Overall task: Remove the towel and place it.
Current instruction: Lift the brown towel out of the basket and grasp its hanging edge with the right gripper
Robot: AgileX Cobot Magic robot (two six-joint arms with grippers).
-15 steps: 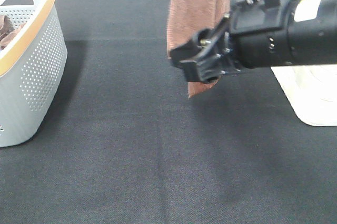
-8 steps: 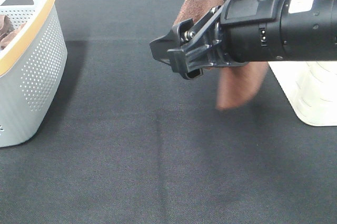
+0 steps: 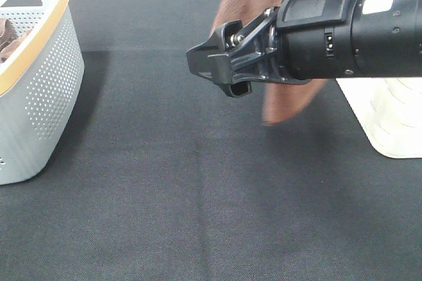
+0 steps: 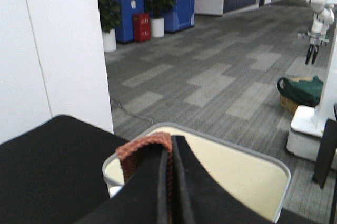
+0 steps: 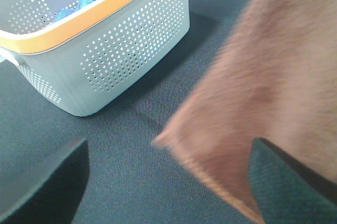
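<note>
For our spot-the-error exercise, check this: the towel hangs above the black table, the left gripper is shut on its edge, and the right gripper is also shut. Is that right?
No. The right gripper is open: the right wrist view shows it spread wide. The rest holds: the towel hangs above the black table, the left gripper shut on its edge.

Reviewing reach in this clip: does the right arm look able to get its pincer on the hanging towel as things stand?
Probably yes. The right pincer stands open close to the towel, whose lower corner hangs free just ahead of it with nothing in between. The left pincer is shut on the towel's hem.
</note>
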